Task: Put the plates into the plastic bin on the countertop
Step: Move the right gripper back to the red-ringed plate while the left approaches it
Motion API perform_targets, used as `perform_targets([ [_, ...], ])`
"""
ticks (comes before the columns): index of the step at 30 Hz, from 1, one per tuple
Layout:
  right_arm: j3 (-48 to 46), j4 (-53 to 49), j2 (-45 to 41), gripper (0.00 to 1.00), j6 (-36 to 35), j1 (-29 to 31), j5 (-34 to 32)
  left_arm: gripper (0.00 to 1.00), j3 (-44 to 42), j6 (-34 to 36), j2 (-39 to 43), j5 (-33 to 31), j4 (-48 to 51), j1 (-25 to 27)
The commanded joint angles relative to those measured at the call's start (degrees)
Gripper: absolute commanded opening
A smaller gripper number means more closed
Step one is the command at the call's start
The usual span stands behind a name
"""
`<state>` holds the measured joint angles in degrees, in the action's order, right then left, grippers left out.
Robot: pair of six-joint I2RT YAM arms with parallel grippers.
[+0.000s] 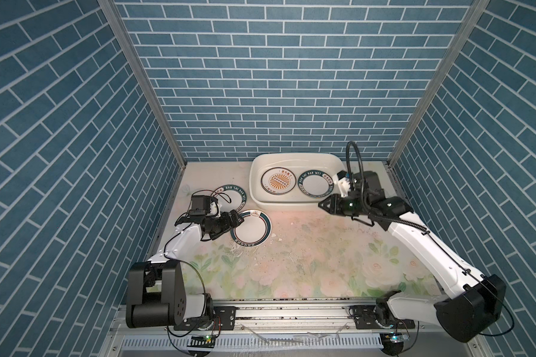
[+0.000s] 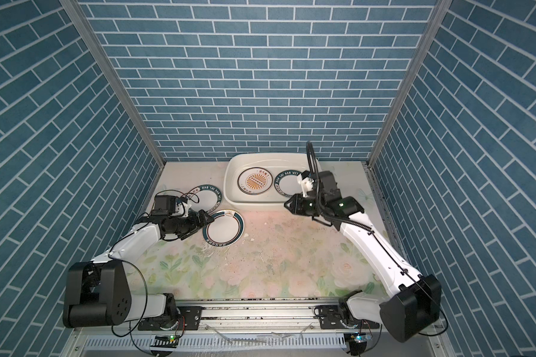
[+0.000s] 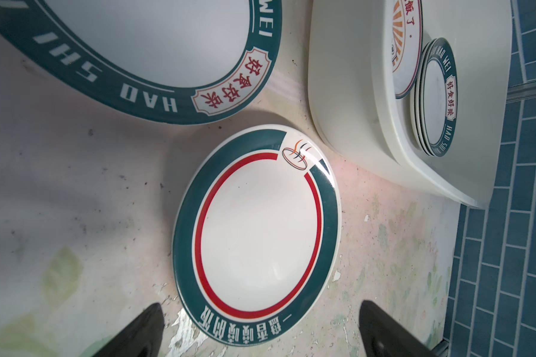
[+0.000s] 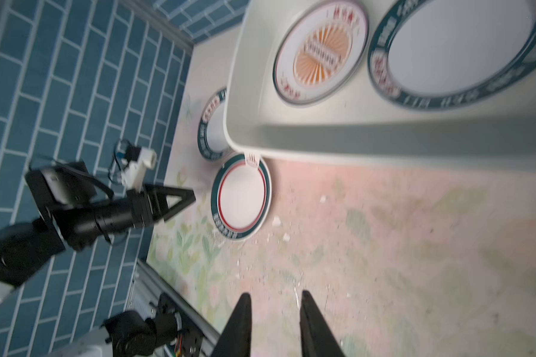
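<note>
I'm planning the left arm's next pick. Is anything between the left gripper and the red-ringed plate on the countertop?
Nothing visible. The left gripper is open, and in the left wrist view its jaws flank the near rim of the red-ringed plate. The lettered plate lies apart, farther back.

The plastic bin (image 1: 276,202) stood rearmost on the tabletop (image 1: 322,247), left plate (image 1: 278,182) and right plate (image 1: 315,188) inside. To its left lay the far plate (image 1: 234,201), the near plate (image 1: 250,228) before it

The left arm (image 1: 184,236) and right arm (image 1: 415,244) are white with black joints and blocky black shoulder housings (image 1: 155,293). Thin black cables (image 1: 203,279) trail along them, plus a ribbed hose (image 1: 347,157). The left claw (image 1: 239,217) and right claw (image 1: 320,204) are black, tapered.
</note>
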<state>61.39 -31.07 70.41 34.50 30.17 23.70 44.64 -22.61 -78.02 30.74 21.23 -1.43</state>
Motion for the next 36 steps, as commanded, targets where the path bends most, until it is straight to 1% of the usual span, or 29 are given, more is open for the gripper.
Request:
perform_targets([
  [1, -7.7, 7.6, -4.0, 0.28, 7.3, 3.6, -1.7, 1.0, 1.2, 3.3, -1.5, -4.4, -2.0, 0.5],
  [4, -13.2, 12.2, -6.0, 0.28, 9.9, 5.9, -2.8, 1.0, 2.0, 3.3, -5.0, -5.2, -2.4, 0.9],
  [7, -16.1, 15.4, -6.0, 0.28, 11.0, 6.4, -3.3, 1.0, 2.6, 3.4, -7.4, -5.3, -3.5, 1.2],
  [11, -17.7, 17.3, -3.8, 0.28, 10.8, 6.6, -4.6, 1.0, 4.8, 4.5, -12.0, -1.3, -3.0, 1.6],
  [14, -19.9, 21.1, -1.4, 0.29, 11.1, 6.6, -5.2, 1.0, 5.2, 4.4, -14.1, 0.4, -4.4, 2.2],
  [17, -21.4, 25.9, 2.3, 0.29, 13.1, 6.6, -4.8, 1.0, 5.4, 5.1, -14.3, 1.7, -4.8, 4.3],
  [21, -23.0, 32.1, 5.6, 0.3, 15.5, 6.6, -4.8, 1.0, 5.5, 6.8, -13.2, 2.1, -4.6, 8.3],
  [31, -19.9, 36.2, 16.1, 0.34, 16.7, 6.6, -2.9, 1.0, 6.2, 8.6, -13.9, 6.2, -4.8, 16.0],
  [36, -19.2, 41.8, 21.3, 0.35, 18.6, 6.6, -1.8, 1.0, 7.3, 9.8, -15.1, 7.9, -3.5, 18.2],
])
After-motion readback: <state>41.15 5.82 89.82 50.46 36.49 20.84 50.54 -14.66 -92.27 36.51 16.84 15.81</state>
